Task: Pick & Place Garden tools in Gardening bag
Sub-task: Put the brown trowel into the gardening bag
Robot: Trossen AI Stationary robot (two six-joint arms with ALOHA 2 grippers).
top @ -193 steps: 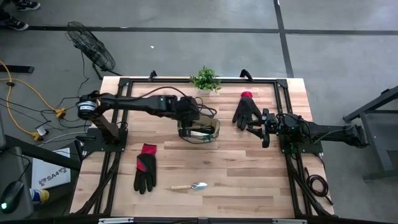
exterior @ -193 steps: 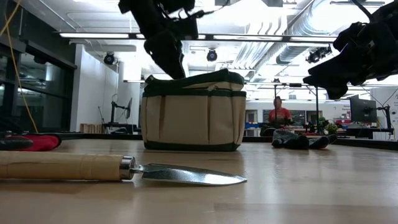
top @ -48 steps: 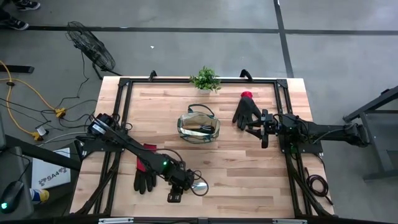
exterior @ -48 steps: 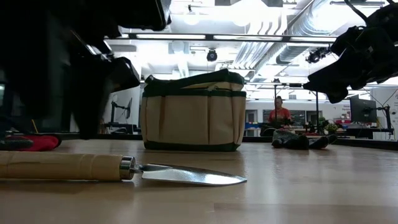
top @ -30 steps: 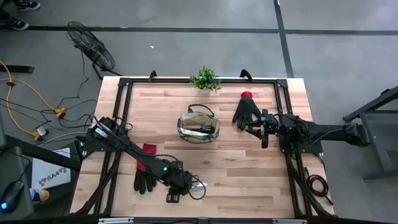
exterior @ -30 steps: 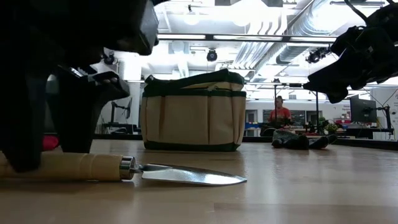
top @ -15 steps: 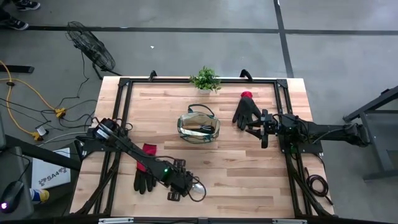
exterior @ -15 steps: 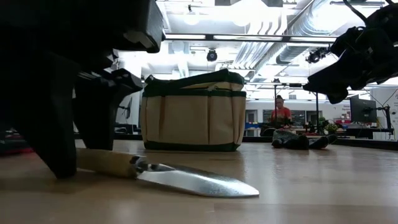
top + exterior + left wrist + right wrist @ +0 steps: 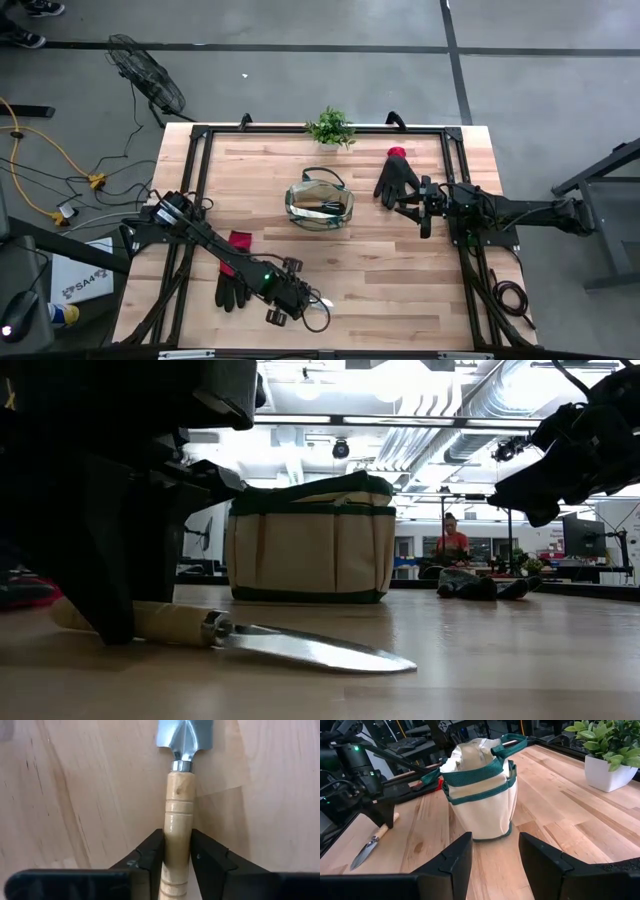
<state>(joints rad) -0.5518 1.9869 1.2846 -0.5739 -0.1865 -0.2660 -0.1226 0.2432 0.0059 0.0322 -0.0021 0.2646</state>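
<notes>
A wooden-handled trowel (image 9: 179, 795) lies on the table near its near edge, its metal blade (image 9: 310, 650) pointing right in the low view. My left gripper (image 9: 177, 857) is shut on the trowel's handle; it also shows in the high view (image 9: 288, 300). The cream and green gardening bag (image 9: 320, 205) stands upright at the table's middle, with dark tools inside. One black glove with a red cuff (image 9: 233, 278) lies left of my left gripper. The other glove (image 9: 397, 178) lies at the far right, beside my open, empty right gripper (image 9: 420, 205). My left gripper pinches the trowel's wooden handle (image 9: 178, 832) between its two fingers, around the middle of the handle. The fingers come from above, pointing down, and lie across the handle. The blade tip (image 9: 395, 660) rests on the table.
A small green potted plant (image 9: 330, 127) stands at the far edge behind the bag. Bare wood lies between the trowel and the bag. A person (image 9: 450, 545) shows far off in the room behind.
My left gripper has come down over the trowel's handle and shut on it. The trowel has turned a little on the table, its blade swinging toward the near edge. My right arm has kept still.
</notes>
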